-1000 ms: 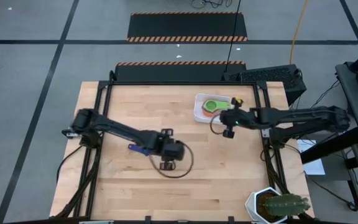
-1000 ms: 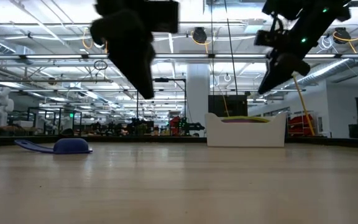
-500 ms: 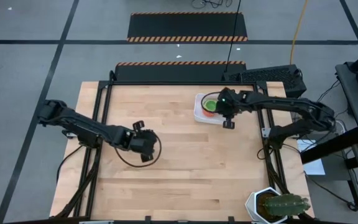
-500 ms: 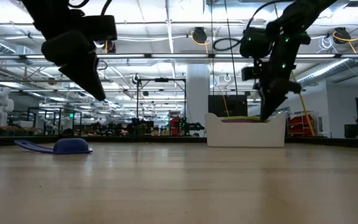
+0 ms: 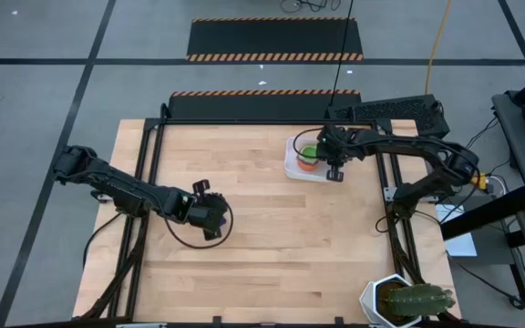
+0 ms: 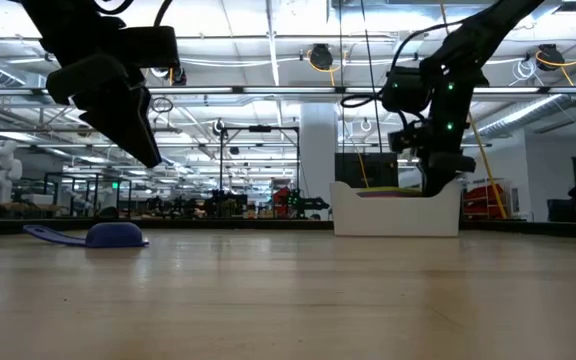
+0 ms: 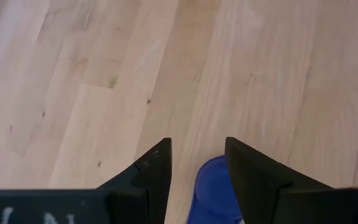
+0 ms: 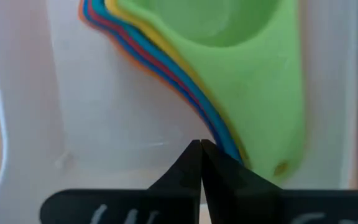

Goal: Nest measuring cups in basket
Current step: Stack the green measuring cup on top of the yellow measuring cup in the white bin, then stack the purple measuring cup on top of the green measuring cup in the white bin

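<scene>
While the navy cup (image 6: 106, 235) lies on the table's left part directly beneath it, the left gripper (image 7: 196, 167) hovers with fingers spread and empty. Far across, nested cups (image 8: 229, 74) fill the basket (image 5: 292, 164), right gripper (image 8: 201, 163) pinched closed just above.

Bare table (image 5: 272, 237) lies open around my left gripper (image 7: 197, 165); the navy cup (image 7: 211, 193) sits below its spread fingers. My right gripper (image 8: 201, 152), closed, crowds the basket (image 5: 292, 169).

Table (image 5: 272, 246) pale matt wood; basket (image 8: 104, 124) smooth white plastic; green cup (image 8: 247, 56) smooth plastic.
</scene>
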### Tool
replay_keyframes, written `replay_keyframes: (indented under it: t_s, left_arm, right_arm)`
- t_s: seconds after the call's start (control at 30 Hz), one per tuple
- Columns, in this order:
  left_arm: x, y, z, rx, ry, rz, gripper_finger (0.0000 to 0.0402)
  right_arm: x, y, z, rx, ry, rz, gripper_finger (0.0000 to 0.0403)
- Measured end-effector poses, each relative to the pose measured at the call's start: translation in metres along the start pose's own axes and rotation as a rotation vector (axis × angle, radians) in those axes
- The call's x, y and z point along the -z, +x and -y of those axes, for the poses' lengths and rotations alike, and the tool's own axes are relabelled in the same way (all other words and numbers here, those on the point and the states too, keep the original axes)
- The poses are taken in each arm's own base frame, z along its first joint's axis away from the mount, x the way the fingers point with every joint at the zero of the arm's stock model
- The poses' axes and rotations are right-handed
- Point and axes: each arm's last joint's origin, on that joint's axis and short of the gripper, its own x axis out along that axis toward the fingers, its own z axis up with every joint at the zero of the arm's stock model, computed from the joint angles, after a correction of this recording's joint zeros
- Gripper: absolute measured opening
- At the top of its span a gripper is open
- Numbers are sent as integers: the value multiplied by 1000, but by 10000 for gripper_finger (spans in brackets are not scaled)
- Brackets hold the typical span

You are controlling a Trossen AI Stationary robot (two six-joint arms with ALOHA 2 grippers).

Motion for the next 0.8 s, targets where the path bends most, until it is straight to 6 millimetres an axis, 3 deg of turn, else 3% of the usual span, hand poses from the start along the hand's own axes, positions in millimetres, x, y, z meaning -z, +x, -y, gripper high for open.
replay_keyframes:
  t_s: [0.2,0.4,0.57,0.8]
  left_arm:
    - [1,0,1,29,14,-20,152]
    - [9,-3,4,52,62,-87,152]
    - [18,-8,9,86,81,-153,152]
    - [33,-14,8,67,68,-302,169]
  right_arm:
    - [-1,-10,3,53,35,42,0]
    - [-2,-35,-7,21,93,154,0]
    - [-6,-62,-29,-3,112,276,0]
    - [-18,-87,-75,-111,36,456,0]
